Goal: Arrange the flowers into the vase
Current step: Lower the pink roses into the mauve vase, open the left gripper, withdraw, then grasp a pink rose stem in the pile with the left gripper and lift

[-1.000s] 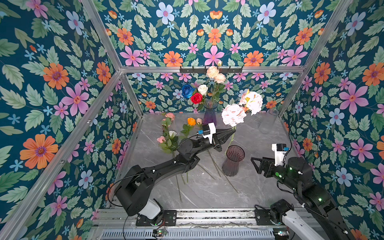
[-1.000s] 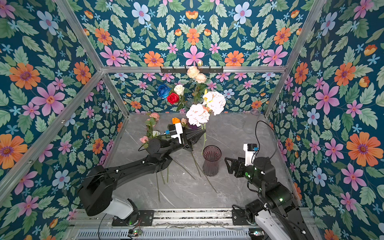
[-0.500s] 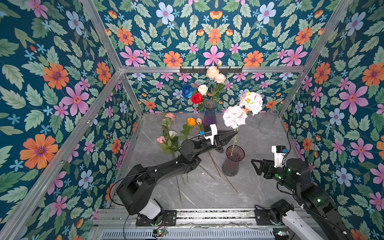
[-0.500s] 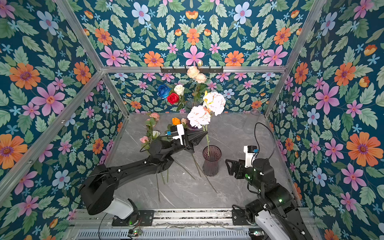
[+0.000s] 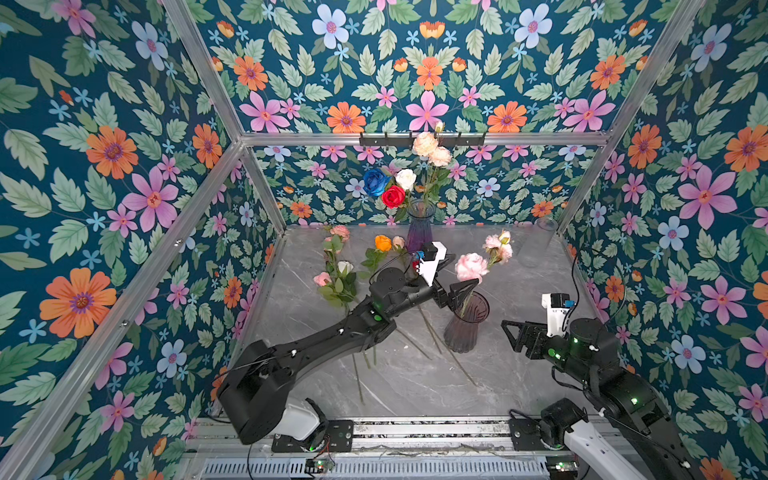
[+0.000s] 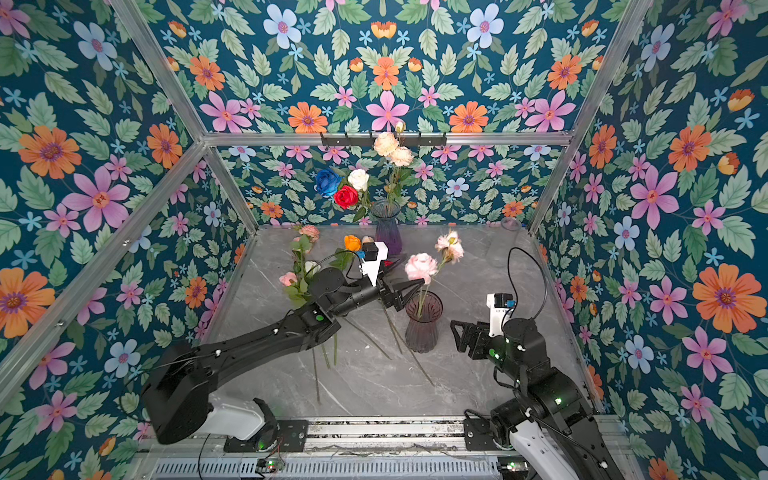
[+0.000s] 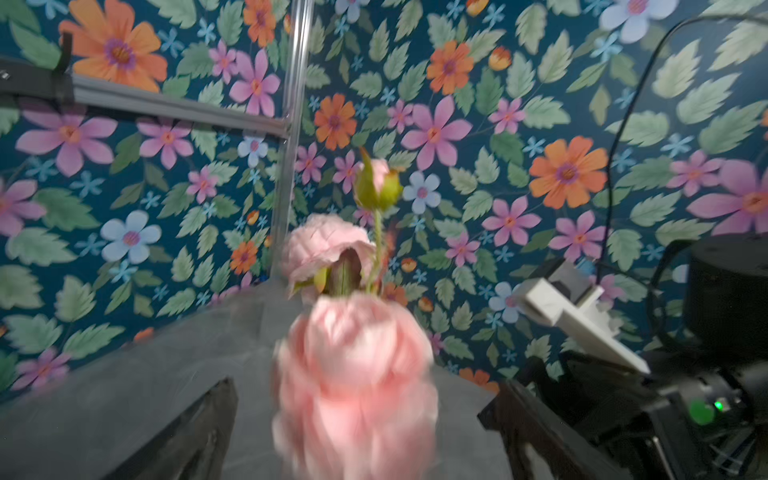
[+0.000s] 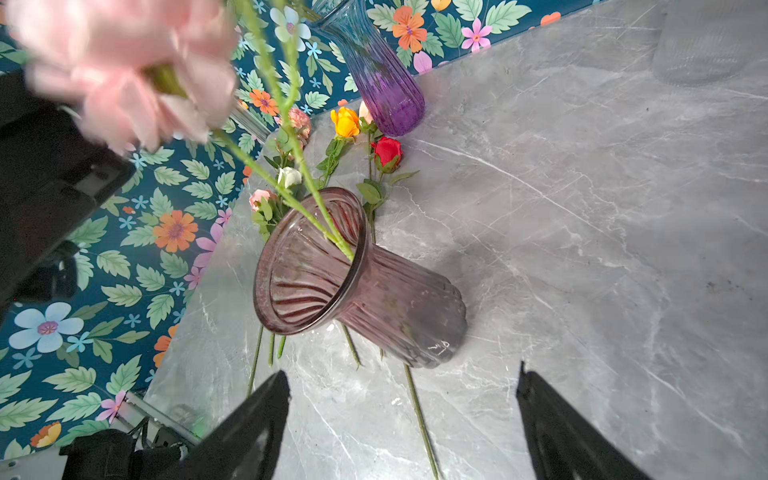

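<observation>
Left gripper [image 5: 464, 296] stood wide at the rim of the smoky vase [image 5: 463, 336] in a top view, with the pink peonies [image 5: 471, 267] planted in that vase. The right wrist view showed the right gripper [image 8: 401, 370] wide before the vase. The stems [image 8: 316, 216] were likely light and whippy, best pinched above its rim.

Peony sprig [image 5: 471, 267] in the near vase [image 5: 463, 332], loose flowers [image 5: 338, 282] on the table [image 5: 415, 386] to its left, filled vase [image 5: 419, 230] behind
</observation>
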You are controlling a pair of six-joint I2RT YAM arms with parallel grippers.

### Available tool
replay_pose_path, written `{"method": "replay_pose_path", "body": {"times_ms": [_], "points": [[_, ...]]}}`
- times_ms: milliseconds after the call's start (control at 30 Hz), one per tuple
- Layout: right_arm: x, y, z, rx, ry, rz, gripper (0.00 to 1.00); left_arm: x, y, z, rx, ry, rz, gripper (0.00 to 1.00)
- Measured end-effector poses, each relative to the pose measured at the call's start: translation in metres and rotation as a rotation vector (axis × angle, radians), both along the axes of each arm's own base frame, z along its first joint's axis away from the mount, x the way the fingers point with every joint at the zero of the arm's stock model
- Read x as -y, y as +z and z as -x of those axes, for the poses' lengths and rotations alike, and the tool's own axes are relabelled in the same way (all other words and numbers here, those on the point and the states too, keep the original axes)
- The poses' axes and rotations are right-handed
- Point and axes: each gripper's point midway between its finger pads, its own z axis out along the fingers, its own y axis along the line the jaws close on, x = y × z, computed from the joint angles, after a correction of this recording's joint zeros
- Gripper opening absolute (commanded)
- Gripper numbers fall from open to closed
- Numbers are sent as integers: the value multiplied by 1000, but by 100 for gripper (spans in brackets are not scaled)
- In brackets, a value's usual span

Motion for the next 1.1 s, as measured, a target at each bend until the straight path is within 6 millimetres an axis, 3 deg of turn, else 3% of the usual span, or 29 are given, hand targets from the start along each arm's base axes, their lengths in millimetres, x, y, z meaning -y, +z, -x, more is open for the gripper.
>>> {"method": "replay_pose_path", "body": {"times_ms": [200, 233, 333, 467, 567, 700, 867, 1100], "points": [[-5, -22, -5, -50, 7, 9, 86, -65, -48, 1, -129, 226, -264, 100], [-6, -25, -6, -55, 13, 8, 86, -82, -62, -2, -175, 277, -297, 97], [-10, -37, -10, -76, 18, 10, 86, -143, -110, -27, -370, 469, -336, 75], [-14, -54, -14, -109, 25, 9, 83, -227, -186, -46, -669, 700, -301, 65], [-16, -63, -14, -114, 35, 5, 82, -256, -223, -49, -833, 762, -221, 61], [-13, -89, -7, -134, 34, 14, 82, -274, -260, -64, -1001, 797, -89, 55], [-5, -126, -2, -184, 10, 57, 82, -262, -273, -90, -1084, 734, 18, 54], [-3, -121, 0, -113, 10, 40, 82, -254, -278, -116, -1096, 710, 86, 44]]}}
